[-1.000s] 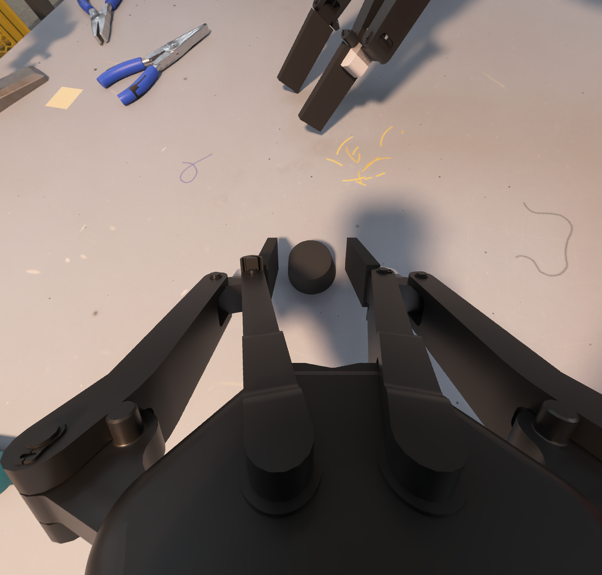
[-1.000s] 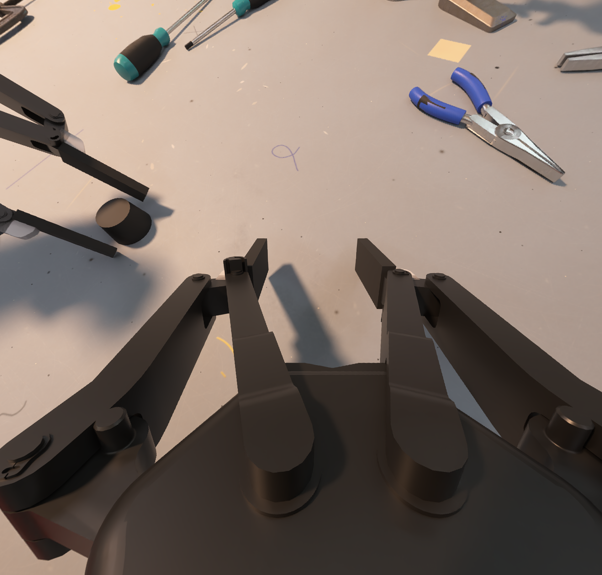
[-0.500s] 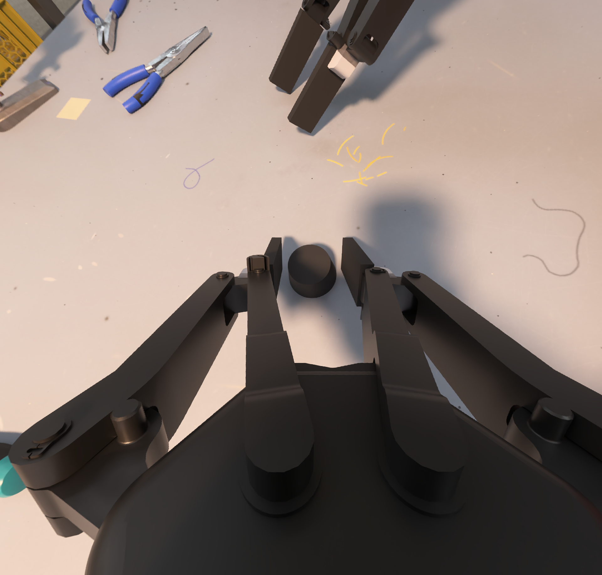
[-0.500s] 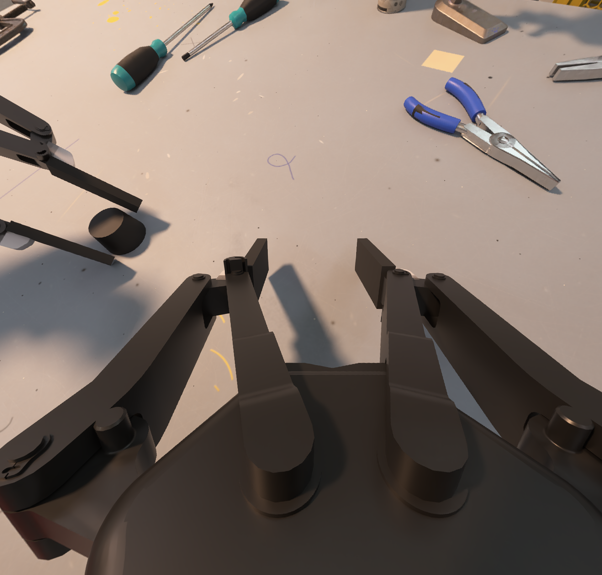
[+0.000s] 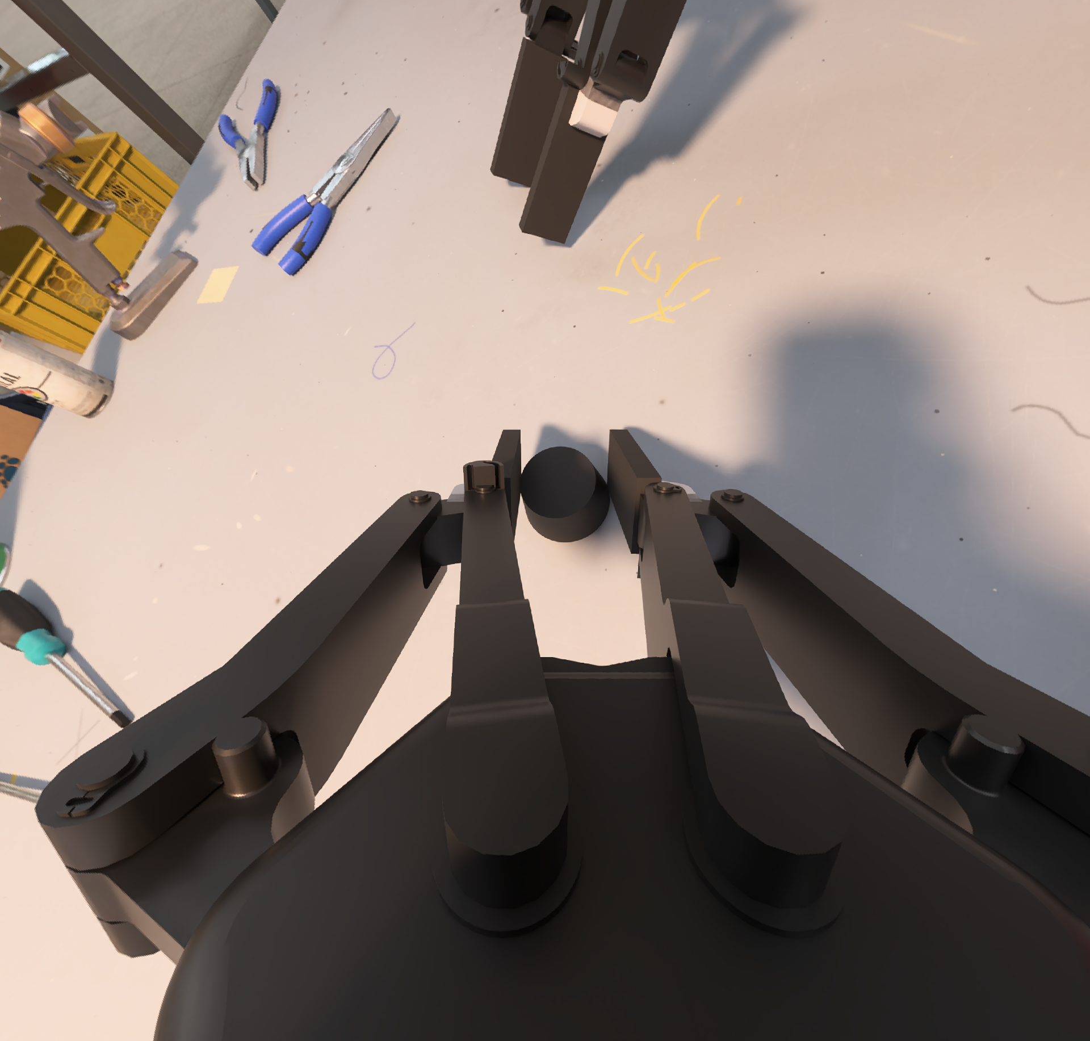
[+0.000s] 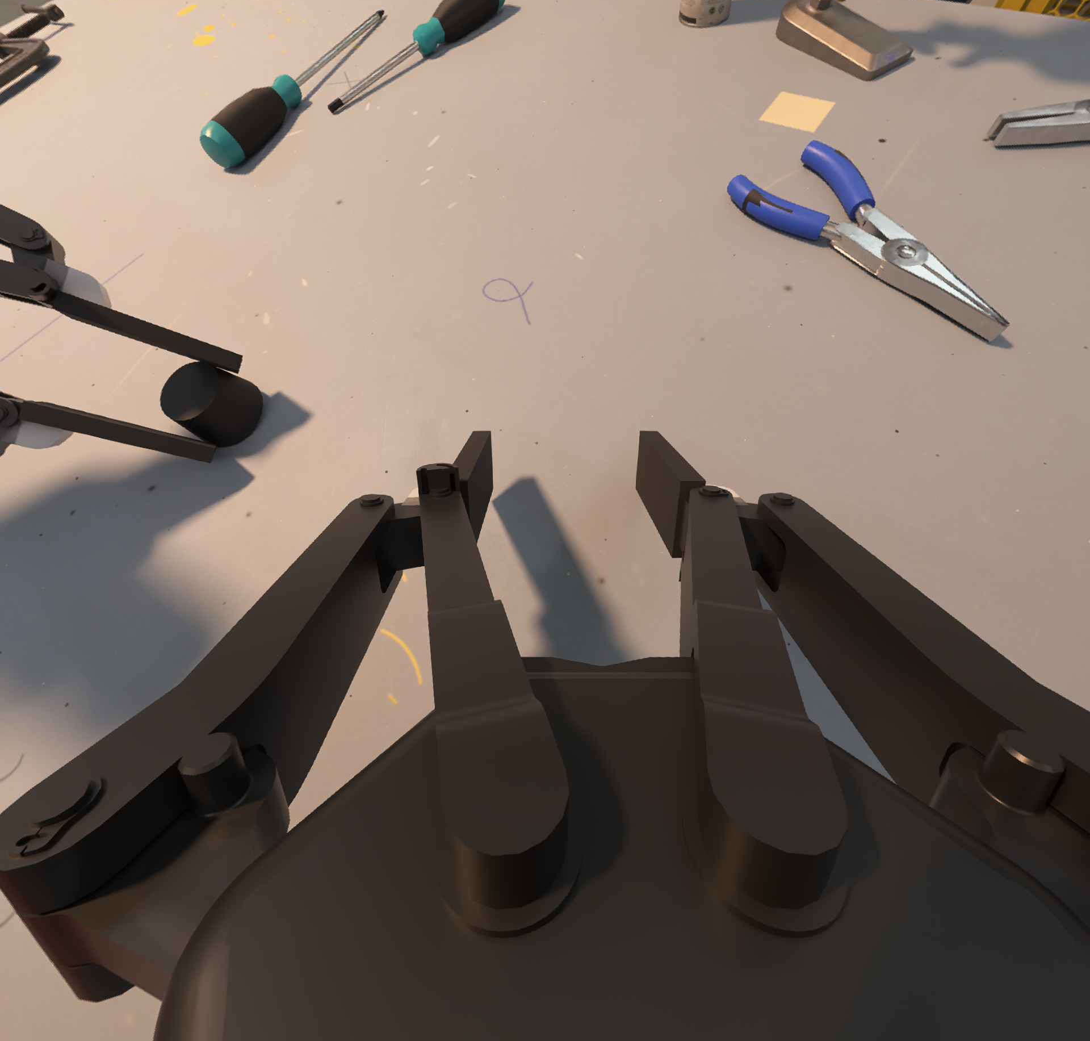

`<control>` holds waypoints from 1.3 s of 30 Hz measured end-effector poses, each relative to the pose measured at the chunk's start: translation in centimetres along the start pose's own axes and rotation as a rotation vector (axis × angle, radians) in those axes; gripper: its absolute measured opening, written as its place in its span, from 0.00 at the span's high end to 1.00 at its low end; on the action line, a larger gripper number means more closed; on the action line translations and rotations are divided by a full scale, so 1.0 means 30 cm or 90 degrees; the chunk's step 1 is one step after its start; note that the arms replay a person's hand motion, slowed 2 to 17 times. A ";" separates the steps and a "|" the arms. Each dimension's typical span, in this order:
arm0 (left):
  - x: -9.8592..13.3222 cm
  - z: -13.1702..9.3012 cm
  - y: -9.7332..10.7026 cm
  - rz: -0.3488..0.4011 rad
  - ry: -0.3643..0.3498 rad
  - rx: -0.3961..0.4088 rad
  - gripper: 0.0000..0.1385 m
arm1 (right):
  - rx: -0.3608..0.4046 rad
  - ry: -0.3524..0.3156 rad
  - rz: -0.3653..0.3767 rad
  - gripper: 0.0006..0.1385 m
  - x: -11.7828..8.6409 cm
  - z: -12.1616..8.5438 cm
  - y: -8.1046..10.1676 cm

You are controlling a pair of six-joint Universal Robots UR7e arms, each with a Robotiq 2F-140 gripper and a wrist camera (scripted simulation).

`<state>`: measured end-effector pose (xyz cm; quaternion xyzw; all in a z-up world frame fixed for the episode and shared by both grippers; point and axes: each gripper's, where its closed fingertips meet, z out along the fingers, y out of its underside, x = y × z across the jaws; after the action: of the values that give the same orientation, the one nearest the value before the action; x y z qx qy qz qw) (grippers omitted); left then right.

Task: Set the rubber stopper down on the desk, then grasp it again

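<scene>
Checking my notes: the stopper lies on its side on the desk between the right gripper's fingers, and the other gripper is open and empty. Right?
One slip: it is the left gripper whose fingers flank the stopper, as the left wrist view shows. The stopper is upright, not on its side, and the right gripper is open and empty.

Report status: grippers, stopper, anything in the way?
Left gripper closed around rubber stopper, which is upright. Right gripper open, empty. Nothing in the way.
</scene>
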<state>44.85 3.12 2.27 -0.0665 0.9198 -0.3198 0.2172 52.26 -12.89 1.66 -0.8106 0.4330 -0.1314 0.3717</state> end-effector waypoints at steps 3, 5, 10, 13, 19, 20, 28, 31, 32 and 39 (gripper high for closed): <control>-0.002 -0.004 0.001 0.019 -0.013 -0.001 0.71 | 0.004 0.001 0.000 0.54 -0.002 -0.005 0.005; -0.003 -0.006 0.002 0.029 -0.021 -0.002 0.71 | 0.007 0.002 0.001 0.55 -0.003 -0.009 0.008; -0.008 -0.012 0.007 0.053 -0.041 -0.007 0.71 | 0.020 0.005 0.000 0.59 -0.005 -0.021 0.010; -0.011 -0.016 0.010 0.069 -0.055 -0.007 0.71 | 0.030 0.007 -0.004 0.62 -0.008 -0.030 0.009; -0.019 -0.026 0.018 0.102 -0.088 -0.003 0.71 | 0.061 0.024 -0.029 0.67 -0.009 -0.056 -0.010; -0.020 -0.027 0.018 0.107 -0.093 -0.002 0.71 | 0.067 0.027 -0.035 0.68 -0.010 -0.061 -0.015; -0.025 -0.037 0.026 0.131 -0.125 0.007 0.71 | 0.077 0.043 -0.065 0.69 -0.024 -0.069 -0.014; -0.024 -0.041 0.030 0.130 -0.126 0.010 0.71 | 0.070 0.042 -0.065 0.69 -0.029 -0.066 -0.006; -0.023 -0.042 0.031 0.128 -0.124 0.010 0.71 | 0.067 0.040 -0.063 0.69 -0.032 -0.064 -0.003; -0.013 -0.049 0.040 0.093 -0.090 0.010 0.71 | 0.052 0.032 -0.056 0.69 -0.044 -0.067 0.005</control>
<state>44.58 4.98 2.70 -0.0202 0.9022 -0.3048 0.3046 50.31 -12.89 3.09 -0.8096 0.4003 -0.1854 0.3872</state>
